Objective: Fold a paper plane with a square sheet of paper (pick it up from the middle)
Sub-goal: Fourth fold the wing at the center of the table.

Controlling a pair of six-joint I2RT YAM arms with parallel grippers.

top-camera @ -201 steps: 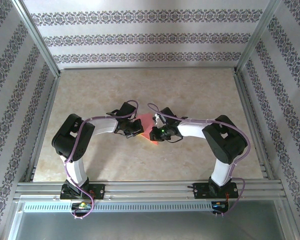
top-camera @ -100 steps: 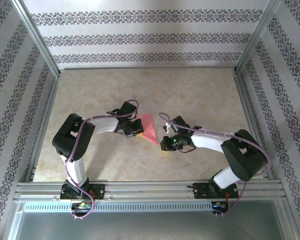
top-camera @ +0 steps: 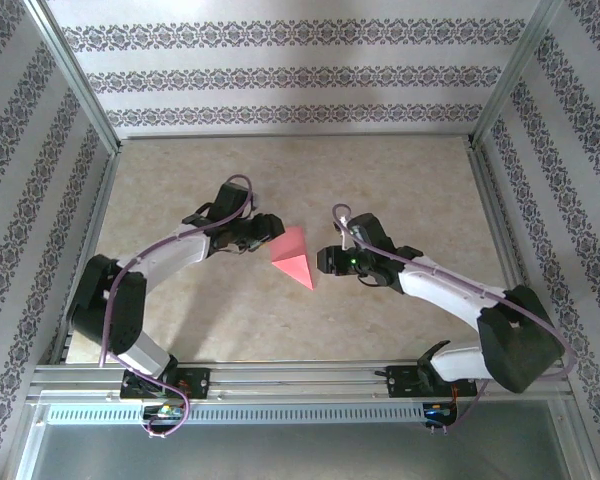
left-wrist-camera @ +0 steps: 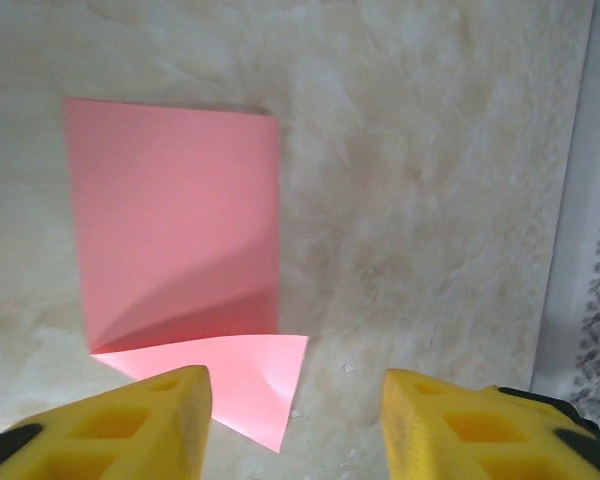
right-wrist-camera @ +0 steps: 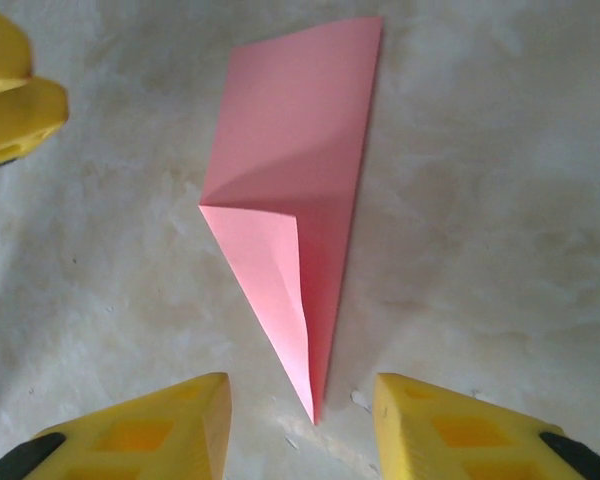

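The pink-red sheet of paper (top-camera: 293,257) lies loose on the table, folded into a long shape with one sharp point toward the right arm. My left gripper (top-camera: 272,227) hovers at its far-left end, open; in the left wrist view a raised folded flap (left-wrist-camera: 235,385) of the paper (left-wrist-camera: 175,225) lies partly between the yellow fingers (left-wrist-camera: 115,425), left gripper (left-wrist-camera: 295,425). My right gripper (top-camera: 324,262) is open just right of the point. In the right wrist view the paper (right-wrist-camera: 300,160) has its tip between the open fingers (right-wrist-camera: 450,435), untouched, right gripper (right-wrist-camera: 300,430).
The marbled table (top-camera: 380,180) is bounded by patterned walls and an aluminium frame, with a rail (top-camera: 300,375) along the near edge. The left gripper's yellow fingers (right-wrist-camera: 15,115) show at the top left of the right wrist view.
Both grippers have opened and let go of the paper. The right gripper drew back to the right, the left one back and to the left. The paper now lies free.
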